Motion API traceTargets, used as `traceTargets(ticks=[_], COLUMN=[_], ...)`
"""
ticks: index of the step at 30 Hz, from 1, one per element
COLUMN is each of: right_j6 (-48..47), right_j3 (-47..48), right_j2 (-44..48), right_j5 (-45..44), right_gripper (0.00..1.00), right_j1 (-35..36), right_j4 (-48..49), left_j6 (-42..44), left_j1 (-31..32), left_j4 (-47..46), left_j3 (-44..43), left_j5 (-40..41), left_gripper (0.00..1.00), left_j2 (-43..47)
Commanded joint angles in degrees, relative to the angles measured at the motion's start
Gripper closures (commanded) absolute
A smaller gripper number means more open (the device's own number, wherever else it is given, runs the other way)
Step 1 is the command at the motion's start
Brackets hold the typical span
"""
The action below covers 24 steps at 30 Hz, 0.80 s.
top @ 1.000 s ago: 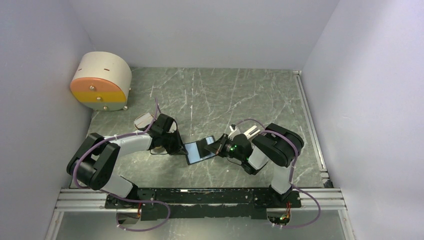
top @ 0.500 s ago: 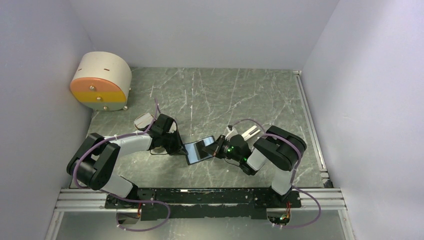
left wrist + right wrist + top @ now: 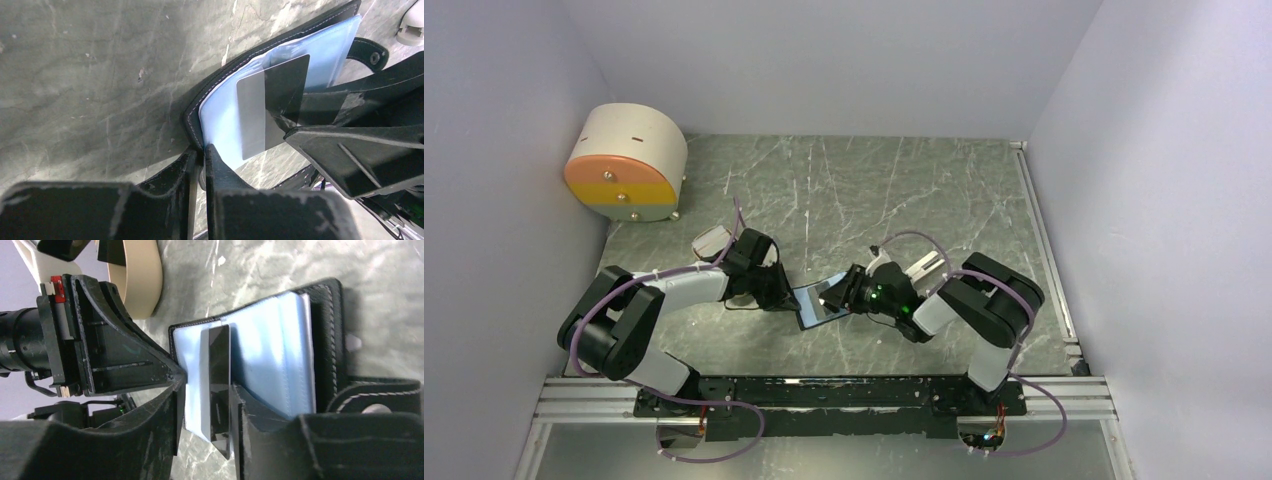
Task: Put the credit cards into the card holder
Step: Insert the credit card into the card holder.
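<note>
Since the earlier frame the right gripper (image 3: 842, 290) has advanced leftward and now stands over the open card holder (image 3: 819, 303).

The holder lies open on the green marbled table (image 3: 904, 190), its blue-grey pockets (image 3: 265, 355) facing up. Its snap tab (image 3: 367, 52) trails off the side away from the left gripper (image 3: 202, 153).

The left gripper's jaws are pressed together on the holder's black stitched cover edge.

The right gripper's jaws are opening around one dark credit card (image 3: 274, 105), which rests across the holder's pockets. It cannot be told whether the card's edge has entered a pocket.

A beige tray (image 3: 142, 280) sits behind the left gripper, beyond the holder. A beige-and-orange round box (image 3: 627, 165) stands well apart from the holder, by the left wall.
</note>
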<state>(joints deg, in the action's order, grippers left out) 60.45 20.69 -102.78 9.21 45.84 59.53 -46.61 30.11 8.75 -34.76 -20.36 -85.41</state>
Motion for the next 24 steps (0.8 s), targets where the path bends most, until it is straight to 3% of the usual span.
traceTargets(ticks=[1, 16, 24], right_j6=[-7.8, -10.9, -11.3], right_j3=[3.3, 3.6, 6.3], right_j2=[2.4, 5.9, 3.4], right_j5=[-4.4, -5.9, -2.7], right_gripper=[0.55, 0.54, 0.62], right_j1=[-0.1, 0.9, 3.0], right_j4=[-19.1, -23.0, -21.1], left_j6=[-0.6, -0.6, -0.9], left_j1=[0.9, 1.0, 1.0], left_j4=[-0.8, -1.9, -2.9], left_j3=[1.3, 1.6, 1.5], left_j5=[-0.3, -1.6, -2.8], left_gripper=[0.85, 0.91, 0.88], left_j2=[0.0, -0.2, 0.8])
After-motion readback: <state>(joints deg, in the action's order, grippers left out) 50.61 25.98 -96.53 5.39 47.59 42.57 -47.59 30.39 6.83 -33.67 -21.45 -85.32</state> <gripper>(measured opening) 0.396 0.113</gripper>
